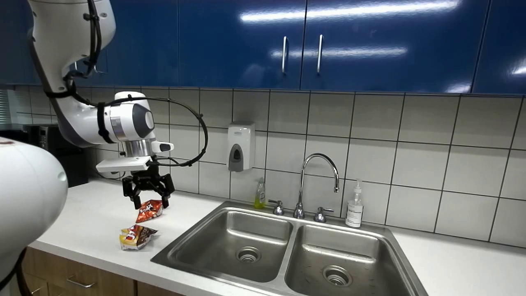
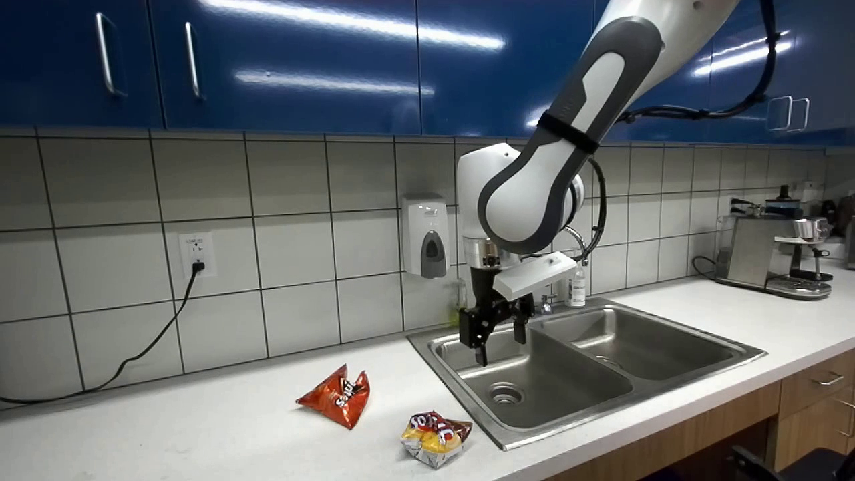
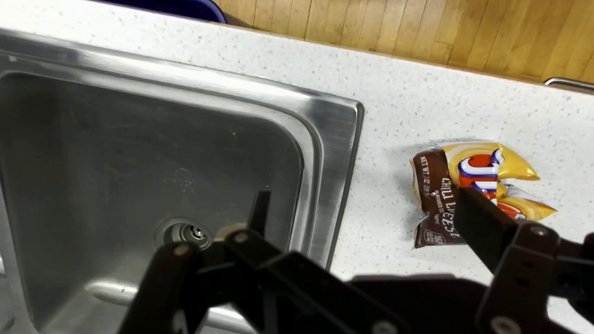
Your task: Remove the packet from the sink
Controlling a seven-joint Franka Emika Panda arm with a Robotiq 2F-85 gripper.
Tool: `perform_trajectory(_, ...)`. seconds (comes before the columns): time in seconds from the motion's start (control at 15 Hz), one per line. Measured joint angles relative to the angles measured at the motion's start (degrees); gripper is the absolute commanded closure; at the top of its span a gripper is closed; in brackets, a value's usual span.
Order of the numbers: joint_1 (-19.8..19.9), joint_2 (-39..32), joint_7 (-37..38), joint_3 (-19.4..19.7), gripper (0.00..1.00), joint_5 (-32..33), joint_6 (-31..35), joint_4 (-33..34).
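Note:
The packet (image 1: 137, 237), crinkled yellow and dark brown with red markings, lies on the white counter beside the sink, near the front edge. It also shows in an exterior view (image 2: 435, 437) and in the wrist view (image 3: 436, 195). The double-basin steel sink (image 1: 190, 234) also shows in an exterior view (image 2: 465, 391) and in the wrist view (image 3: 336, 139); no packet shows in its basins. My gripper (image 1: 151, 201) is open and empty, held above the counter and sink edge (image 2: 501, 346). In the wrist view, one finger (image 3: 365, 197) overlaps the packet, the other the basin.
A red-orange packet (image 1: 150, 210) lies farther back on the counter (image 2: 340, 397). A curved faucet (image 1: 302, 185), a green soap bottle (image 1: 260, 194) and a white pump bottle (image 1: 354, 209) stand behind the sink. A wall dispenser (image 1: 241, 146) and blue cabinets (image 1: 242, 45) are above.

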State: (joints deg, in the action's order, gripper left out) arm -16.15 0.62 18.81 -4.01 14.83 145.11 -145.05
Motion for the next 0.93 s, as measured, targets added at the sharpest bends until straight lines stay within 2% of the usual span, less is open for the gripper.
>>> perform_trajectory(0.53, 1.42, 7.83, -3.02, -1.42, 0.00, -1.17, -2.25, -5.75)
perform_trajectory(0.93, 1.47, 8.51, -3.35, -1.44, 0.00, -1.25, -2.33, -6.32)
